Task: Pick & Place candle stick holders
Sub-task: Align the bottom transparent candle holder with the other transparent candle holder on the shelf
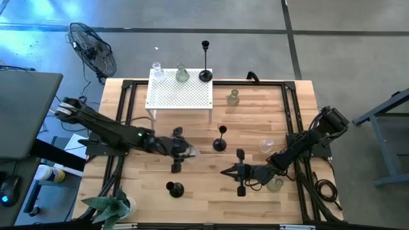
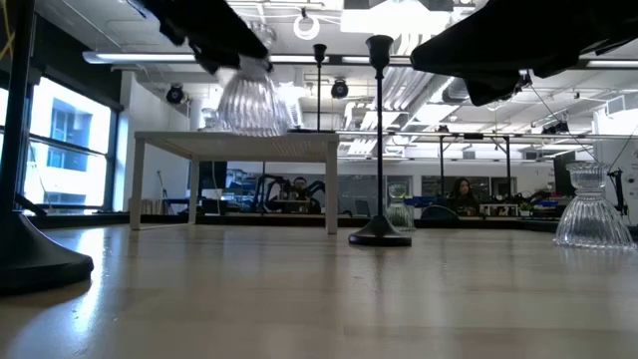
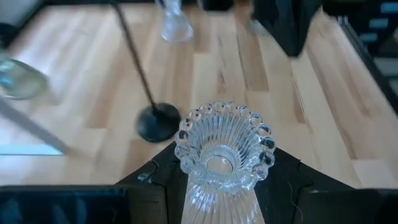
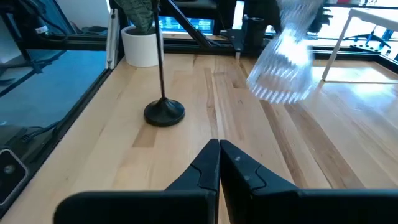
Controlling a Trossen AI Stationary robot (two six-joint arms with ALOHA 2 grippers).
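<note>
clear ribbed glass holder (image 1: 187, 151) is clamped in the left gripper (image 1: 182, 151), mid-table in the high view, just in front of the white perforated table (image 1: 179, 96). that table already carries two glass holders and a black stick holder (image 1: 205, 62) at its far edge. right gripper (image 1: 238, 171) waits nearby, empty.

low view: the glass (image 2: 249, 100) hangs off the wood at about tabletop height of the white table (tilted a bit).

left wrist: beaded rim (image 3: 224, 146) sits between the fingers, grip looks centred.

right wrist: its fingers (image 4: 208, 163) are pressed together.

advice: level the glass, clear the table edge, then lower into a bare spot away from the other holders before letting go.
</note>
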